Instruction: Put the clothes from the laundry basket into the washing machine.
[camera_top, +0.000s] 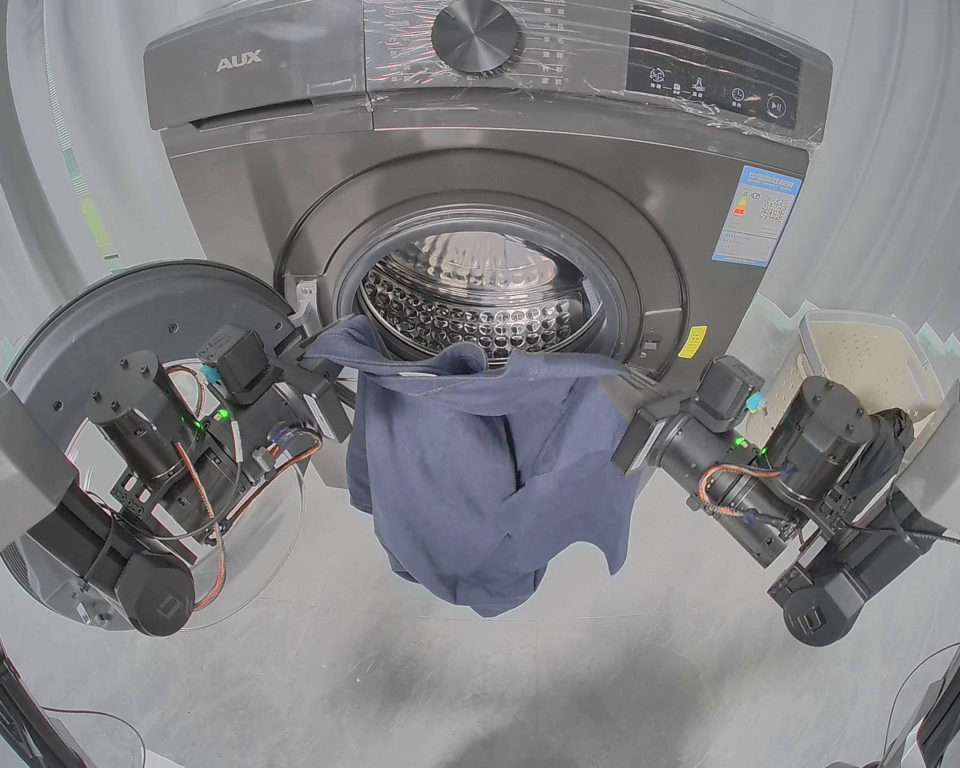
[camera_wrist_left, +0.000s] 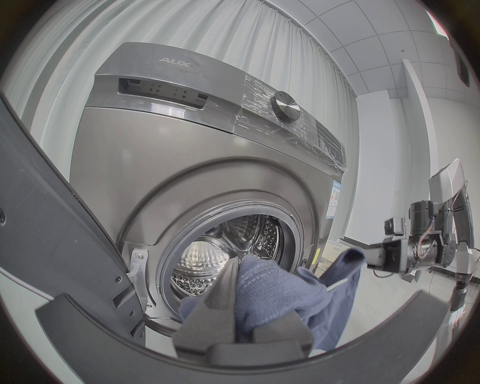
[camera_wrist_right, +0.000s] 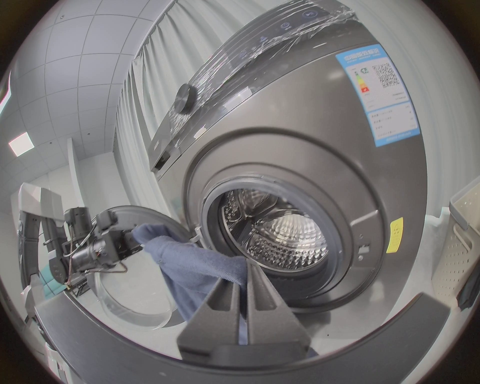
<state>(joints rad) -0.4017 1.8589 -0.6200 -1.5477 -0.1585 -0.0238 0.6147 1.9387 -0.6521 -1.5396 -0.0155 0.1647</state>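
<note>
One navy garment (camera_top: 480, 480) is held spread before the open washing machine (camera_top: 480, 180), clamped by the left gripper (camera_top: 322, 388) and the right gripper (camera_top: 625, 418). One white laundry basket (camera_top: 870, 350) is seen at its right.

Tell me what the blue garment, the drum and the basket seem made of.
Navy garment: soft matte fabric, probably knit; it drapes in folds.
Drum: bright metal, likely stainless steel; glossy, perforated.
Laundry basket: cream plastic, apparently; rigid wall with small holes.

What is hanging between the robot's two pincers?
A blue shirt, gripped by the left pincer and the right pincer, sags between them before the open drum, as the head view shows.
</note>
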